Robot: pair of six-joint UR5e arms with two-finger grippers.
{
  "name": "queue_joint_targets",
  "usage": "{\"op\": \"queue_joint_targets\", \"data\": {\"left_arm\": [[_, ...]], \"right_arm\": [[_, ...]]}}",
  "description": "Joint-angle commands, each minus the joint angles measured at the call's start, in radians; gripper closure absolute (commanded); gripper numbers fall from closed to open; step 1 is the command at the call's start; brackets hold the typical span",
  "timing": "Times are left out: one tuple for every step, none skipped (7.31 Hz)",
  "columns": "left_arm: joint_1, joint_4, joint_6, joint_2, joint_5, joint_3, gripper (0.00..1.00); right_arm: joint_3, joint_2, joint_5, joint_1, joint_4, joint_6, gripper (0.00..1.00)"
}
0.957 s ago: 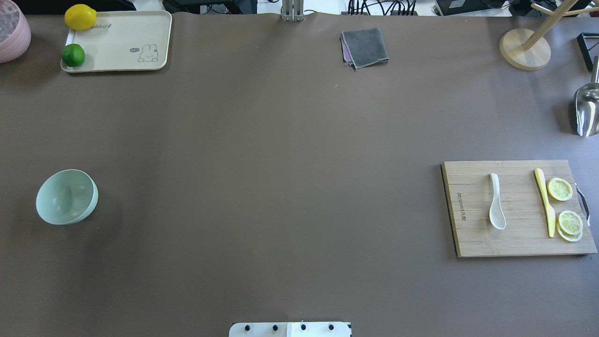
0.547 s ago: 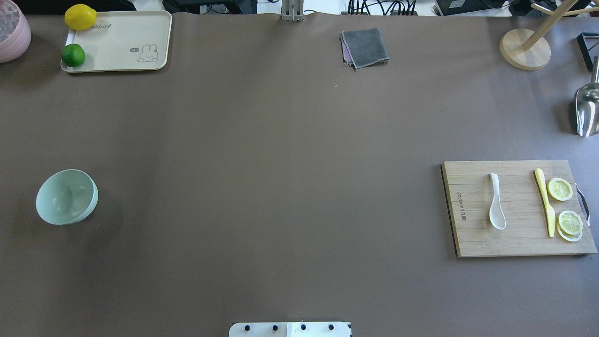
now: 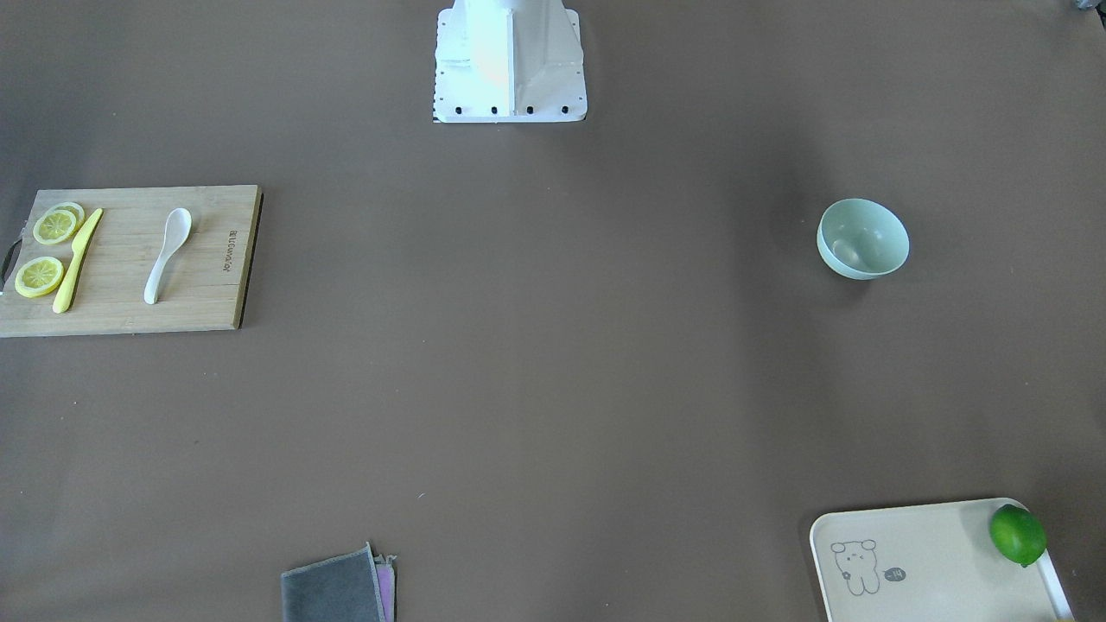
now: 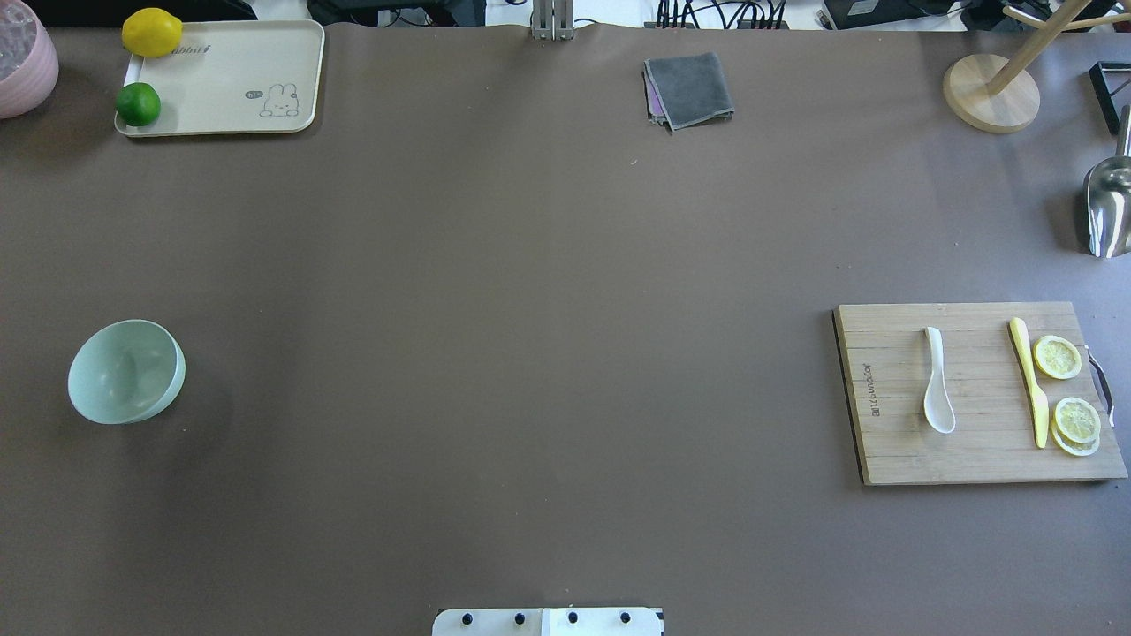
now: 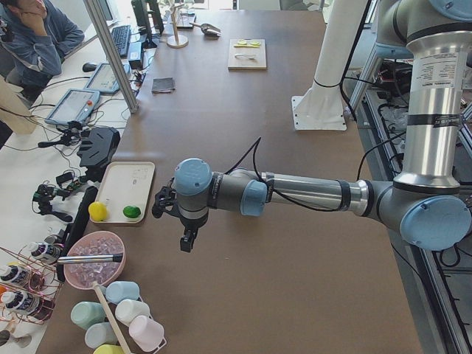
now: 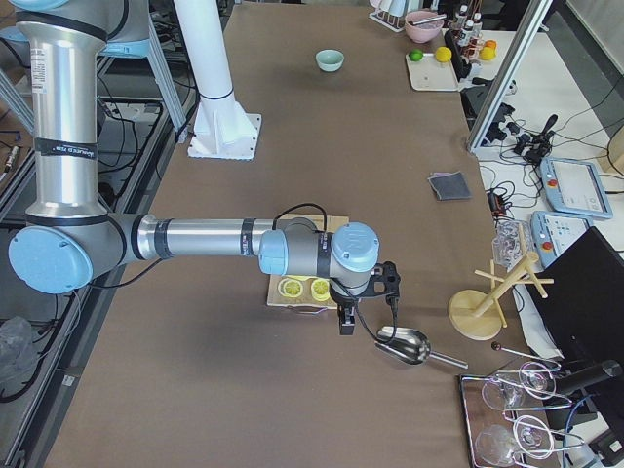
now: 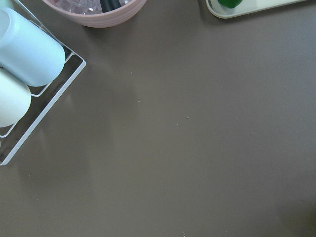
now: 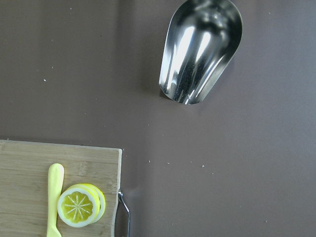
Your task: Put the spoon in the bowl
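the spoon [image 4: 937, 393] lay on the board [image 4: 972, 464], scoop toward the robot, beside the knife [image 4: 1029, 382] but apart from it. the bowl [image 4: 126, 371] sat well apart, across the table on the left. the right gripper [image 6: 344, 320] hung near the board's outer end. for it and for the left gripper [image 5: 188, 240], i could not tell if the jaws were apart. the reach likely wanted a pinch across the thin handle, clear of the knife.
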Motion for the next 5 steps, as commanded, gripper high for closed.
{"op": "queue_joint_targets", "data": {"left_arm": [[0.138,-0.115,-0.262,-0.015,-0.041,-0.033,0.02],[0.204,-0.201,-0.337,-0.011,-0.035,-0.019,0.02],[0.245,-0.231,-0.395,-0.003,-0.026,-0.013,0.02],[0.334,-0.236,-0.456,-0.006,0.029,-0.006,0.03],[0.379,-0.239,-0.477,-0.006,0.058,-0.012,0.05]], "right_arm": [[0.007,0.004,0.052,-0.026,0.001,-0.002,0.00],[0.011,0.004,0.070,-0.043,0.004,-0.003,0.00],[0.011,0.002,0.073,-0.052,0.041,0.001,0.00],[0.005,0.001,0.075,-0.063,0.076,0.010,0.00],[0.005,0.001,0.072,-0.065,0.079,0.017,0.00]]}}
